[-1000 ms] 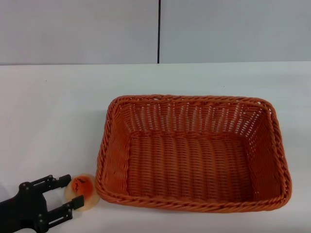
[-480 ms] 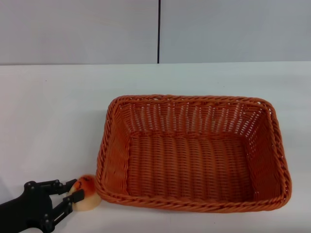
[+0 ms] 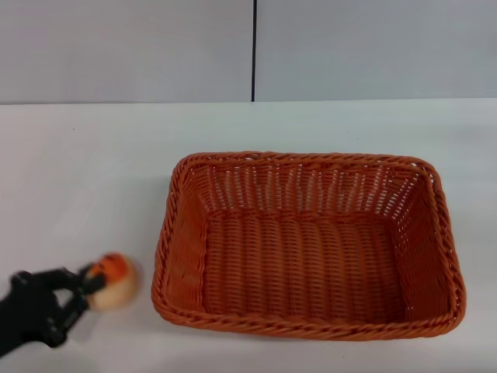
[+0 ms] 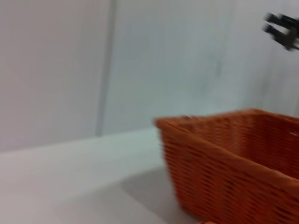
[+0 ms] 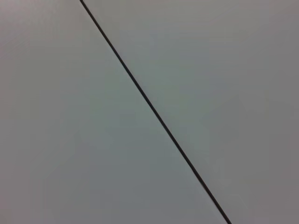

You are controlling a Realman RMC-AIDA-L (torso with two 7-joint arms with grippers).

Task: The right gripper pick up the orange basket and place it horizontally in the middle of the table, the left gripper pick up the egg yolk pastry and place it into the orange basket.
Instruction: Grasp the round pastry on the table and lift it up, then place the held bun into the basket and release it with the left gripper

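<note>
the small round cream egg yolk pastry (image 3: 111,281) w/ glossy orange-brown top is clamped in the black left gripper (image 3: 84,286), raised beside the big woven orange basket (image 3: 307,244), which is set lengthwise mid white table (image 3: 85,171), prob. so it can be dropped in. right gripper seen far off.

The orange basket (image 4: 233,163) stands on the white tabletop (image 4: 70,182), its woven side wall and braided rim showing. A grey wall (image 4: 163,60) rises behind. A black pincer (image 4: 282,30) shows far off.
</note>
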